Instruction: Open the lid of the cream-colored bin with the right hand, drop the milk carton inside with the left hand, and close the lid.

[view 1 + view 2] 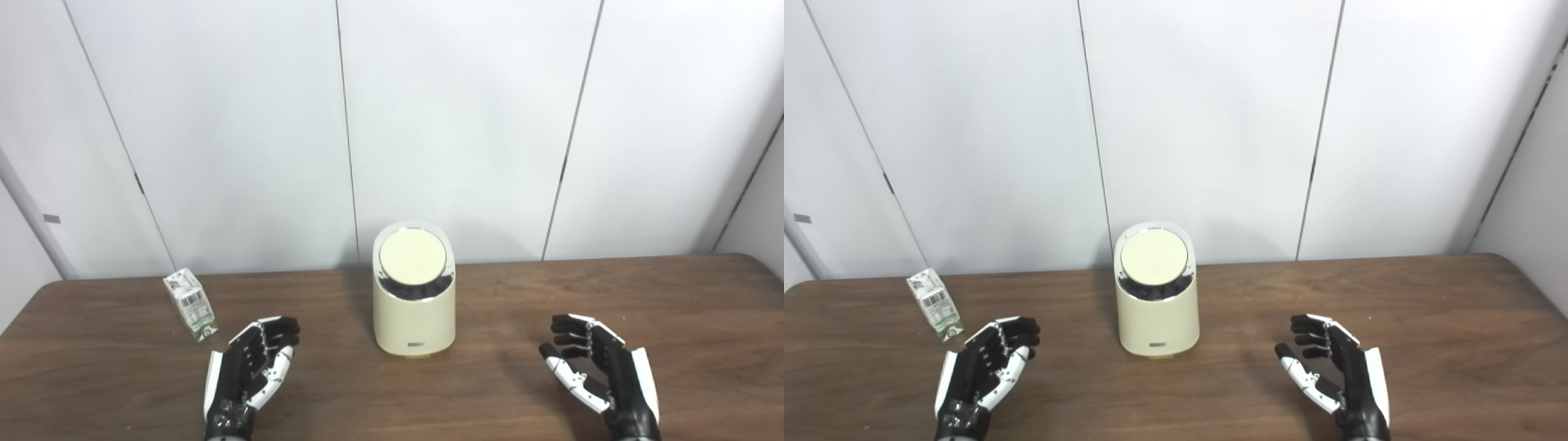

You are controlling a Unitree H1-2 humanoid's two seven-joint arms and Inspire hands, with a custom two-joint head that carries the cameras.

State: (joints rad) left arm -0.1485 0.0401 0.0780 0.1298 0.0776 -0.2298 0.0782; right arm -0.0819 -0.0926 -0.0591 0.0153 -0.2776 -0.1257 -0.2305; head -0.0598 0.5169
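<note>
The cream-colored bin point(414, 318) stands upright at the middle of the brown table, its round lid point(411, 255) tilted toward me with a dark gap showing under its lower edge. A small white and green milk carton point(190, 304) stands at the left, slightly tilted. My left hand point(248, 373) rests low over the table just right of the carton, open with fingers apart and holding nothing. My right hand point(603, 376) hovers to the right of the bin, also open and holding nothing. Neither hand touches the bin or the carton.
The wooden table point(490, 294) runs the full width, its far edge against white wall panels point(453, 122). The table's right corner shows at the far right.
</note>
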